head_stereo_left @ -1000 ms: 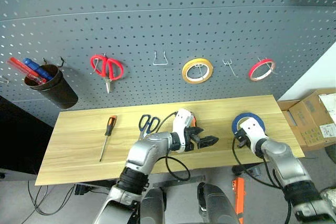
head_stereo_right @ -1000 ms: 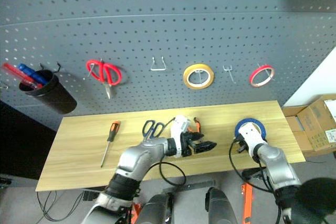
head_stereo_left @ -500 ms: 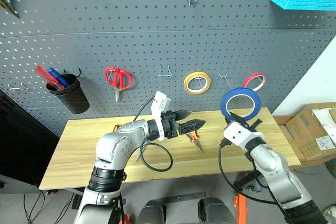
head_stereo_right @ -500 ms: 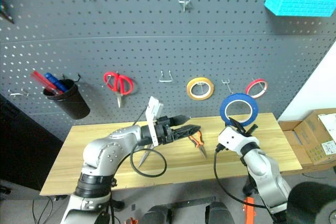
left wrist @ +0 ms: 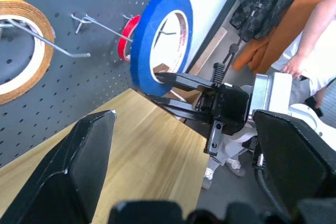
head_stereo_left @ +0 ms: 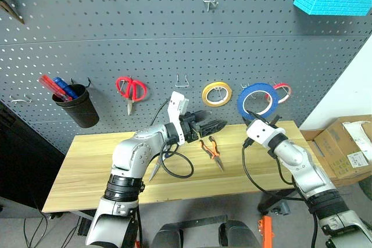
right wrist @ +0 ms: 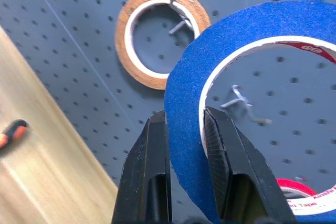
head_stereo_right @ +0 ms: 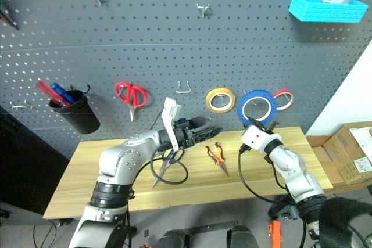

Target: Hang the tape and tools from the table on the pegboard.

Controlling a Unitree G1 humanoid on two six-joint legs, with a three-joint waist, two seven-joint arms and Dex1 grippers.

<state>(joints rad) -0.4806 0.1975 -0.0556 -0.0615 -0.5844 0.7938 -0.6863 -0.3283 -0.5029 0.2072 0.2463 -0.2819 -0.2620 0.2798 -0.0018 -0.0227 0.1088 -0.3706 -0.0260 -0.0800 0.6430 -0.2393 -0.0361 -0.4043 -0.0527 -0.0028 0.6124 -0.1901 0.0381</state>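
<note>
One tape (head_stereo_left: 256,100) sits clamped in right gripper (head_stereo_left: 263,124).

Your two head views look forward and down from well back, so you see the whole table (head_stereo_left: 87,166) low in the frame and the pegboard (head_stereo_left: 174,21) across the top. Both show the same scene. Your left wrist view looks sideways along the board, close to the tape (left wrist: 160,40). Your right wrist view faces the board from very close, and shares that tape and the yellow roll (right wrist: 157,35).

Blue tape (right wrist: 186,108) in right gripper (right wrist: 185,129), before pegboard (right wrist: 68,30)
</note>
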